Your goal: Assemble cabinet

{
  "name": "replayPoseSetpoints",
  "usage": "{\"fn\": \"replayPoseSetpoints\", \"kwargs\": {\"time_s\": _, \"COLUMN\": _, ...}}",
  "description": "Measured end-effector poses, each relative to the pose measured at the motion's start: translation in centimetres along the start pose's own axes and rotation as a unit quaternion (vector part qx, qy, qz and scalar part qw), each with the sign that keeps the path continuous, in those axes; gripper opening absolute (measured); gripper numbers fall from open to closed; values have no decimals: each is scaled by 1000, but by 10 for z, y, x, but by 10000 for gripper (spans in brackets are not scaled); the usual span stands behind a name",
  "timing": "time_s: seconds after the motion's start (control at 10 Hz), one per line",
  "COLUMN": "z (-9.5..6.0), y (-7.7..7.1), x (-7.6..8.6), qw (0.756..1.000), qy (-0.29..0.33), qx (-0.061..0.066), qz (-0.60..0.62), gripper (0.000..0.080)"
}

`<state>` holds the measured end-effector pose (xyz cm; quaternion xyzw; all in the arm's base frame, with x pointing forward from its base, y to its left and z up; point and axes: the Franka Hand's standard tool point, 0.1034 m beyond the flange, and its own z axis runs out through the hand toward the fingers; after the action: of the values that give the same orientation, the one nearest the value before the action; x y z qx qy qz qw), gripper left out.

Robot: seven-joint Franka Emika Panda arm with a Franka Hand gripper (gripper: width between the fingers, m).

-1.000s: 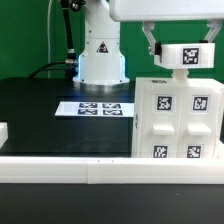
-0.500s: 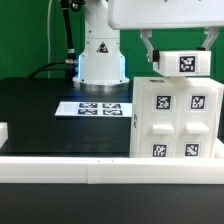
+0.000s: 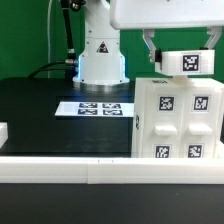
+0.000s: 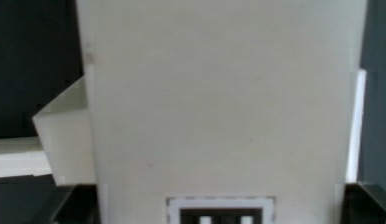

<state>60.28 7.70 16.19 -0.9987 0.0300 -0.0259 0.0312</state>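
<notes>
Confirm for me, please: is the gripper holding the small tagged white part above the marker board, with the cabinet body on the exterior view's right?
Not quite. The gripper holds the small tagged white part above the cabinet body, not above the marker board, as the exterior view shows. The cabinet body is indeed on that view's right.

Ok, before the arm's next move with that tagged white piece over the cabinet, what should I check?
1. Gripper grips the white piece: ok, a finger at each end.
2. Piece over the cabinet body: ok.
3. Piece level: ok, looks level in the exterior view.
4. Piece touching the body: cannot tell.
5. Edges lined up: cannot tell, the wrist view is mostly white surface.
6. Marker board out of the way: ok, apart on the exterior view's left.
</notes>
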Motion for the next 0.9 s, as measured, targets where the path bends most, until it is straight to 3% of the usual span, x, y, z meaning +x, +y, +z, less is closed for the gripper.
{"fn": "replayPoseSetpoints", "kwargs": {"time_s": 0.6, "z": 0, "y": 0, "x": 0, "qw": 1000, "qy": 0, "qx": 0, "qz": 7, "gripper": 561}}
{"fn": "replayPoseSetpoints", "kwargs": {"time_s": 0.9, "z": 0, "y": -1, "x": 0, "qw": 996, "qy": 0, "qx": 1, "qz": 88, "gripper": 561}}
